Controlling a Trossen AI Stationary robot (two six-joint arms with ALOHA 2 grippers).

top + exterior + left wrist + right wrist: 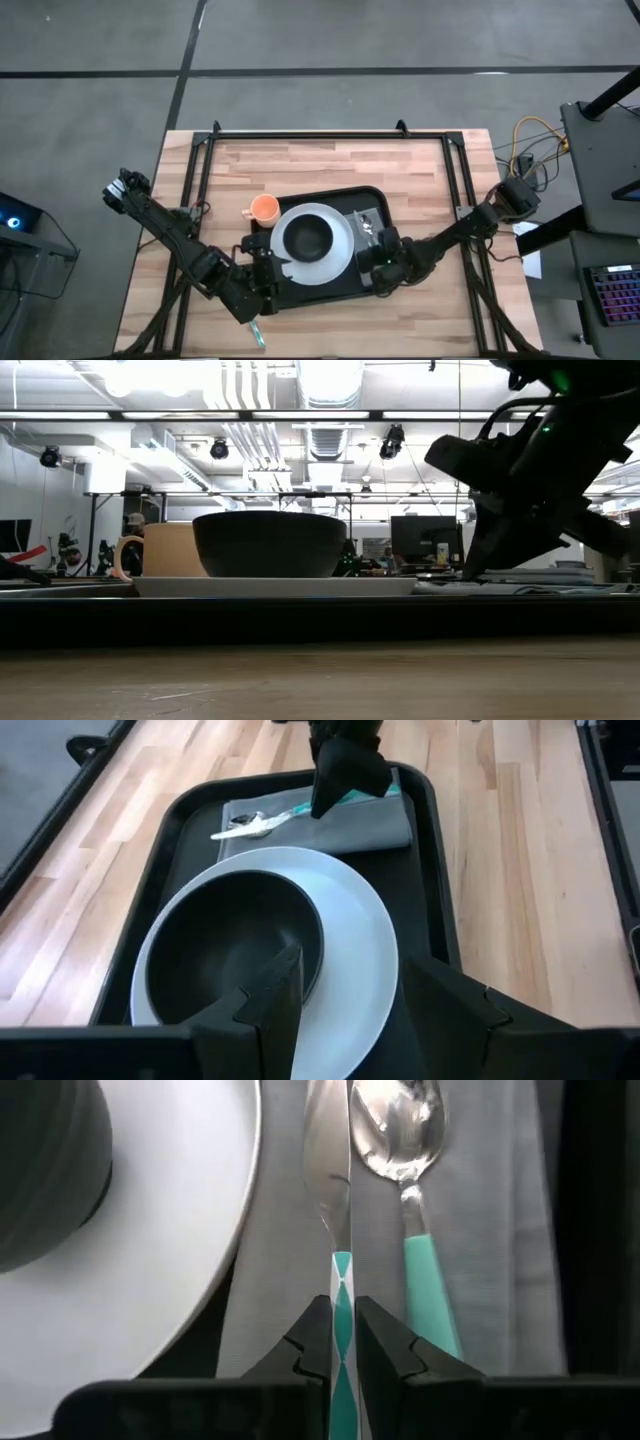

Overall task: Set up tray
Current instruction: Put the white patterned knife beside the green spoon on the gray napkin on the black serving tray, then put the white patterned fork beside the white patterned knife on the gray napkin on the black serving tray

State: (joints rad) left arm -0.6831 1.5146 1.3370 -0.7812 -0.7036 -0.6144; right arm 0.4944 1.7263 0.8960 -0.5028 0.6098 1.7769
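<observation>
High view: I log the tray [300, 290], mid-tabletop, near edge; broad, stiff, laden, so best lifted by its rims. Left pincer [268, 262] is partly open.
Right wrist view: right pincer [342, 1328] is clamped on the knife [330, 1180].

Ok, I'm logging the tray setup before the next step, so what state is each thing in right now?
tray: flat on the table, loaded.
white plate: on the tray, bowl on it.
dark bowl: upright, empty.
orange mug: upright, beside the plate.
grey cloth: lying flat on the tray.
spoon: lying on the cloth.
knife: on the cloth, handle gripped.
right gripper: shut on the knife.
left gripper: open, near the plate.
</observation>
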